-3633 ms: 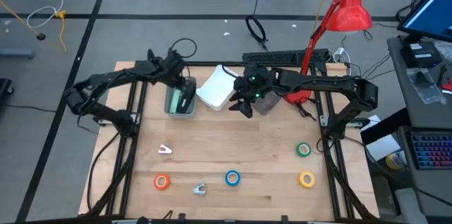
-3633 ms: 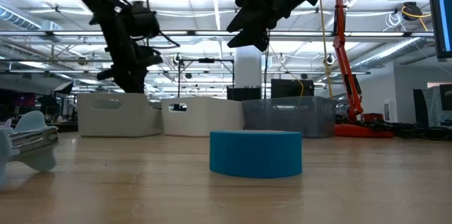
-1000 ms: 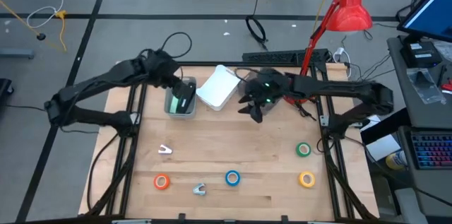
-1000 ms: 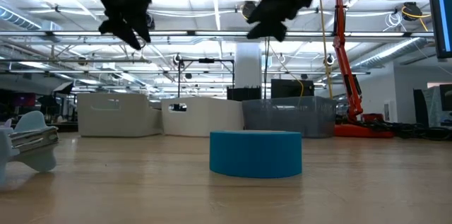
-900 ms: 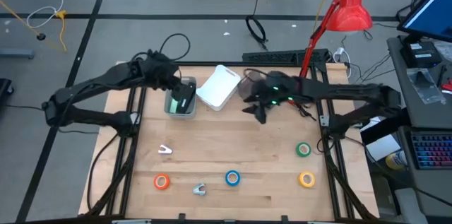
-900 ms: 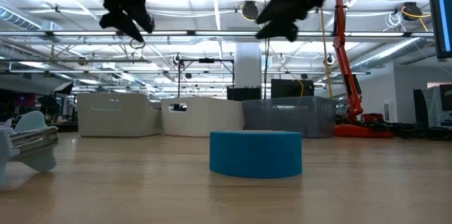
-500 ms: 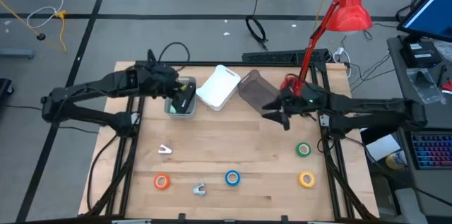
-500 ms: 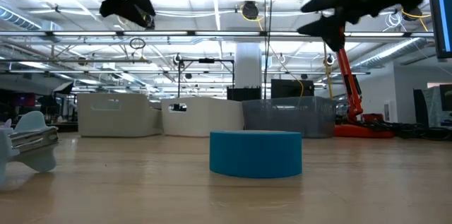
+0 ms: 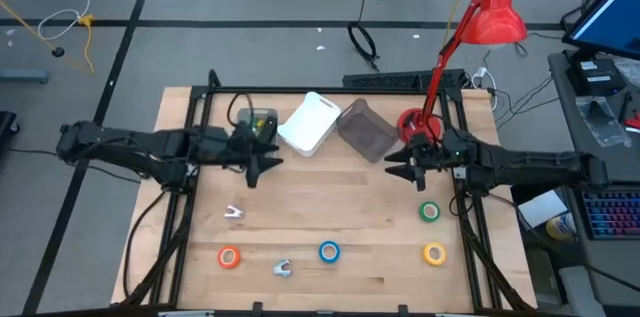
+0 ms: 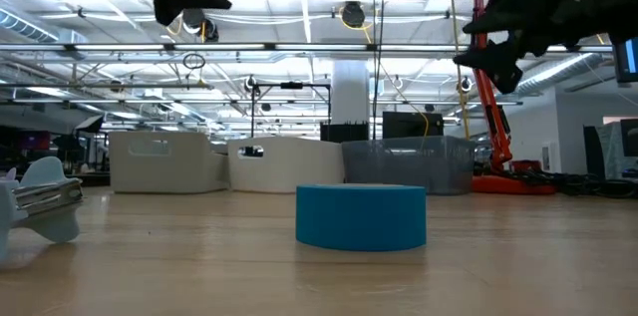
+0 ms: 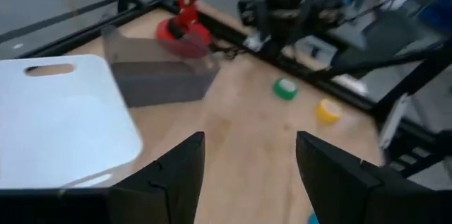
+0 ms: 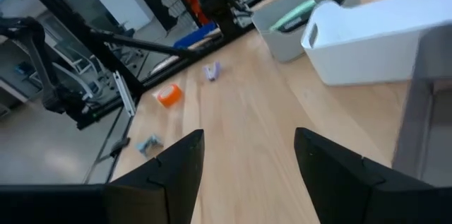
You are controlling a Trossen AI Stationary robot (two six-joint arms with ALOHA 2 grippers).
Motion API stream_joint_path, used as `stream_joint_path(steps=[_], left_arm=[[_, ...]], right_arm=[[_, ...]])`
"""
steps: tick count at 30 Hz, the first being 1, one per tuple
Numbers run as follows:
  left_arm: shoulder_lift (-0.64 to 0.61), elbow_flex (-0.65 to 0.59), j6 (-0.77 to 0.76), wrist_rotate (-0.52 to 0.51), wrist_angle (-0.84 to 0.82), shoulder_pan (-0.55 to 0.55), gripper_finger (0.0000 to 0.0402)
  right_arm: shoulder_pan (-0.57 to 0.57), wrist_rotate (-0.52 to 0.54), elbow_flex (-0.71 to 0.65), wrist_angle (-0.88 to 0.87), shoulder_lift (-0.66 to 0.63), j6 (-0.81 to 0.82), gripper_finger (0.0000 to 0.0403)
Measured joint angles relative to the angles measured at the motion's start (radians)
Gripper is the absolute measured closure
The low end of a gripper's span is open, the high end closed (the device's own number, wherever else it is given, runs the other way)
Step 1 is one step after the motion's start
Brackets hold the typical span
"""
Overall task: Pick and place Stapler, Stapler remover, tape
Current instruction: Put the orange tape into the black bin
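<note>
Wooden table (image 9: 330, 207) with three bins along its far side: a green-grey bin (image 9: 262, 123) holding a dark item, a white bin (image 9: 308, 125) tilted beside it, and a smoky clear bin (image 9: 366, 129) next to that. A red desk lamp (image 9: 492, 9) stands at the far right corner. Left gripper (image 9: 262, 161): held above the table just in front of the green-grey bin, fingers apart, nothing between them, as the left wrist view confirms. Right gripper (image 9: 400, 169): held above the table to the right of the clear bin, fingers apart and empty, as the right wrist view confirms. Tape, four rolls, all lying flat on the near half of the table: orange tape (image 9: 229, 256) near left, blue tape (image 9: 329, 251) near centre, green tape (image 9: 430, 212) to the right, just below the right gripper in the high view, and yellow tape (image 9: 434, 253) nearer than the green one. Two small pale blue-grey tools: one (image 9: 233, 213) left of centre, well in front of the left gripper, another (image 9: 282, 268) between the orange and blue rolls; which is the staple remover cannot be told. The low view shows the blue roll (image 10: 361, 216) up close.
</note>
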Motion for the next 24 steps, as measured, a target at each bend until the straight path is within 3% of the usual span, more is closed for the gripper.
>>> stream_joint_path(steps=[5, 15, 19, 24], left_arm=[[-0.064, -0.120, -0.070, -0.104, 0.137, -0.118, 0.0179], [-0.072, -0.225, -0.206, -0.263, 0.139, -0.309, 0.0179], [-0.072, -0.265, -0.299, -0.253, 0.138, -0.343, 0.0179], [-0.072, -0.288, -0.449, -0.128, 0.075, -0.398, 0.0179]], right_arm=[[0.000, 0.000, -0.034, -0.002, -0.024, 0.028, 0.0188], [0.000, 0.000, -0.078, 0.007, -0.021, 0.027, 0.0190], [0.000, -0.001, -0.092, 0.006, -0.022, 0.026, 0.0188], [0.000, 0.000, -0.100, 0.006, -0.021, 0.026, 0.0187]])
